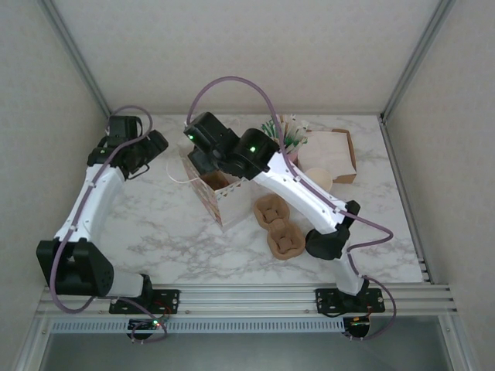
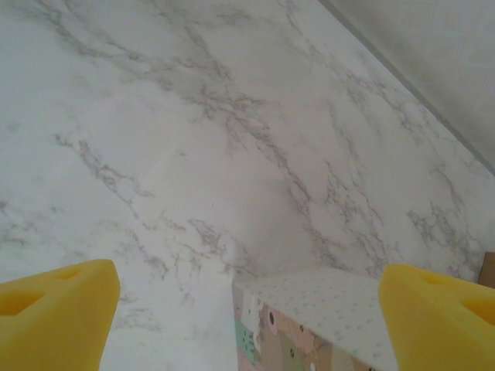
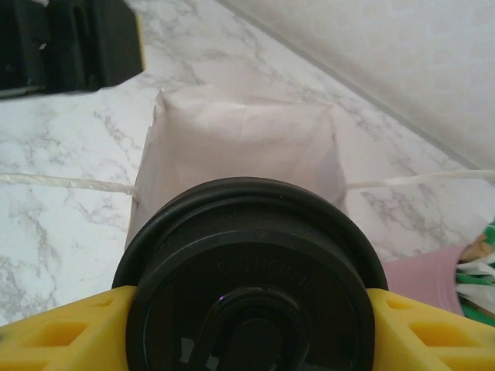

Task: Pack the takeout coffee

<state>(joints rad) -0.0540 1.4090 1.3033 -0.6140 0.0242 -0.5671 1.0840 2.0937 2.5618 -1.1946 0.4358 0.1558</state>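
White arms (image 1: 89, 197), yellow pincer fingers (image 2: 54, 317)

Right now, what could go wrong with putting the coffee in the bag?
The takeout coffee looks almost as wide as the paper bag, so it might catch the rim and tip. The left tool is open, not holding the bag, so a bump might knock it over.

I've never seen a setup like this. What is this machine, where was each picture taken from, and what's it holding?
These are two white robot arms mounted on a metal frame along the edge of a marble-look table. One picture looks down from above; the other two come from cameras on each wrist. The right hand grips the takeout coffee, seen by its black lid, above an open paper bag. The left hand is open and empty. Cup carriers and a cardboard box lie nearby.
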